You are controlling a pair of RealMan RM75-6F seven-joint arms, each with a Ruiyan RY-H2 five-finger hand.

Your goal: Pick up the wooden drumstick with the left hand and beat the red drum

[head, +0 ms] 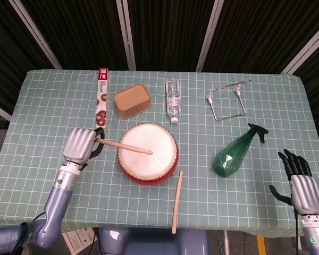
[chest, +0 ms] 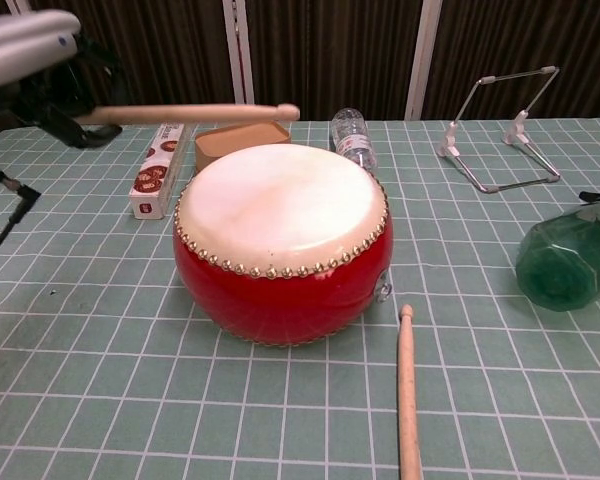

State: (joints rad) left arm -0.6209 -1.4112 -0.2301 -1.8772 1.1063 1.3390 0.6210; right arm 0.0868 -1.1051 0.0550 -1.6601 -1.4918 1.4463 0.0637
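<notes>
Chest view shows the left hand (chest: 30, 62) grasping the drumstick (chest: 195, 113), which runs level, tip above the far rim of the red drum (chest: 280, 240) and clear of the skin. Head view places the tip over the drumhead. Finger placement is hard to read. Right hand (head: 302, 186) hangs released, well apart

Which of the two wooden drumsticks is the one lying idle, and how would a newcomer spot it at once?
Start at the red drum in the middle of the green checked tablecloth. Just off its front right side, the loose drumstick lies flat on the cloth, running toward the table's near edge. Unlike the other drumstick, gripped by the left hand above the drumhead, nothing touches it.
</notes>
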